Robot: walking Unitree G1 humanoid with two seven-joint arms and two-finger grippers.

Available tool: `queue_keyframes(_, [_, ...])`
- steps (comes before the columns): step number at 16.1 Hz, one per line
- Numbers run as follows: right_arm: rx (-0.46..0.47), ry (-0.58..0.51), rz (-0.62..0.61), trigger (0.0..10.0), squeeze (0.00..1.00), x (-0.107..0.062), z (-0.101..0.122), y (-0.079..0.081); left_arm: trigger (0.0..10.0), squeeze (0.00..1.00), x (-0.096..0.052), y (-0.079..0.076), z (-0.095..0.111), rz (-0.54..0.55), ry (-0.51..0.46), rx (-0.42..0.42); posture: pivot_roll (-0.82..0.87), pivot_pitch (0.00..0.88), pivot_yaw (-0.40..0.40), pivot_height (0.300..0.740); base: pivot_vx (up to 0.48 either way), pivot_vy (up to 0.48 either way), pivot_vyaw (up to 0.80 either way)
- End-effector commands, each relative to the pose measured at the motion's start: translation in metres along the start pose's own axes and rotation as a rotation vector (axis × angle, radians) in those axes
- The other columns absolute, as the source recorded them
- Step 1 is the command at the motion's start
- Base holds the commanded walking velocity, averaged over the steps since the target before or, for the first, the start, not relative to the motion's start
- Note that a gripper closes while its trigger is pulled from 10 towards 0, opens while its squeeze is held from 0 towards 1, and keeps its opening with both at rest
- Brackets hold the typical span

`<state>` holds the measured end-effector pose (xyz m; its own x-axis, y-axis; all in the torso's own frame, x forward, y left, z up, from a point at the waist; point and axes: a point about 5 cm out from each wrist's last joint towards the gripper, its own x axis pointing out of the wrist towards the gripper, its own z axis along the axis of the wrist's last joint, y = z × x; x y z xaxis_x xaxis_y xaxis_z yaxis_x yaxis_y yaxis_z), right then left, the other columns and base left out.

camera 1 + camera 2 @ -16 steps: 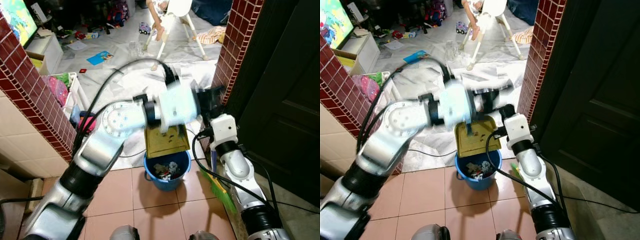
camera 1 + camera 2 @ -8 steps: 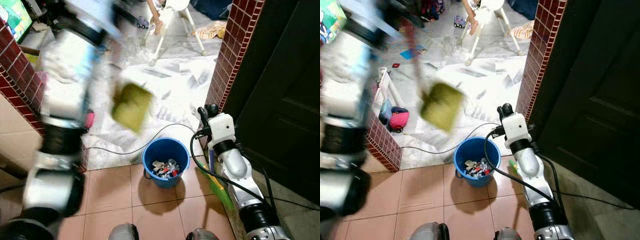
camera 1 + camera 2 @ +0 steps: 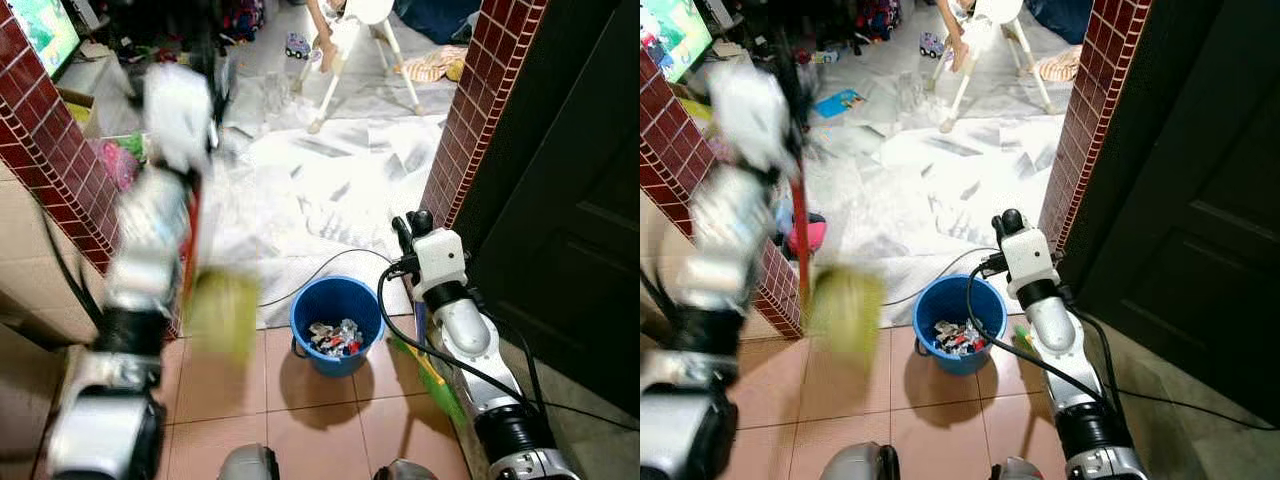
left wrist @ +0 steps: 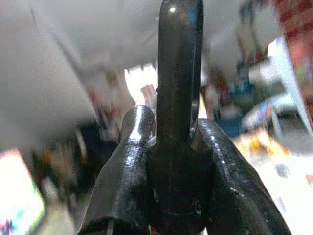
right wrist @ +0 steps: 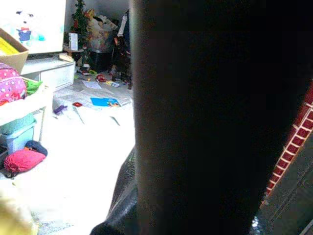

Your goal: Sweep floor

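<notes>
A blue bucket point(image 3: 335, 312) holding swept-up litter stands on the tiled floor. My left arm is blurred at the left. Its gripper point(image 3: 204, 55) is raised high and shut on the red handle point(image 3: 798, 228) of a yellow-green dustpan point(image 3: 220, 312). The dustpan hangs low, left of the bucket and beside the brick wall. The left wrist view shows the black fingers point(image 4: 134, 147) closed round a dark shaft. My right gripper point(image 3: 408, 224) stands just right of the bucket, shut on a dark broom handle point(image 5: 200, 112). The green broom head point(image 3: 433, 372) rests on the floor under that arm.
Red brick pillars point(image 3: 480, 100) flank the opening, with a dark door point(image 3: 570, 220) on the right. A white sheet point(image 3: 330, 180) covers the floor beyond, crossed by a black cable point(image 3: 320, 268). Further off stand a high chair point(image 3: 355, 40), a person's leg, toys and a white rack point(image 3: 120, 160).
My left arm swung the dustpan from over the bucket up and to the left, then down beside the brick wall. The right arm has hardly moved.
</notes>
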<state>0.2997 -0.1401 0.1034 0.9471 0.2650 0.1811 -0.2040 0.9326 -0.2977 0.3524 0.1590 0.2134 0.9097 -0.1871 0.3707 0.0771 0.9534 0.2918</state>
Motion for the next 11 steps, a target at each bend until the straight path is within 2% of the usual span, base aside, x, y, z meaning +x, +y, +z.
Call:
queue_keyframes(1, [-0.007,-0.050,0.016,10.0,0.00,0.006,0.009,0.002,10.0,0.00,-0.001,0.007,0.001,0.051,-0.011,-0.020,-0.06,0.000,0.052,0.740,0.000,0.000,0.00])
queue_keyframes(5, [0.044,-0.039,0.047,10.0,0.00,0.002,0.007,0.008,10.0,0.00,-0.027,0.002,-0.049,0.226,0.193,-0.206,-0.06,0.000,0.052,0.740,0.000,0.000,0.00])
queue_keyframes(6, [0.070,-0.037,0.051,10.0,0.00,0.002,0.008,0.010,10.0,0.00,-0.035,0.001,-0.061,0.291,0.251,-0.286,-0.06,0.000,0.052,0.740,0.000,0.000,0.00])
queue_keyframes(7, [0.100,-0.019,0.042,10.0,0.00,0.002,0.007,0.012,10.0,0.00,-0.045,-0.010,-0.070,0.327,0.279,-0.392,-0.07,0.000,0.050,0.740,0.000,0.000,0.00])
queue_keyframes(9, [0.151,0.020,0.017,10.0,0.00,0.001,0.002,0.012,10.0,0.00,-0.057,-0.029,-0.080,0.301,0.341,-0.407,-0.06,0.000,0.047,0.740,0.000,0.000,0.00])
queue_keyframes(10, [0.151,0.024,0.016,10.0,0.00,-0.001,0.001,0.012,10.0,0.00,-0.062,-0.032,-0.082,0.307,0.345,-0.417,-0.06,0.000,0.046,0.740,0.000,0.000,0.00])
queue_keyframes(11, [0.163,0.029,0.024,10.0,0.00,-0.001,0.000,0.013,10.0,0.00,-0.070,-0.038,-0.091,0.347,0.397,-0.410,-0.07,0.000,0.047,0.740,0.000,0.000,0.00])
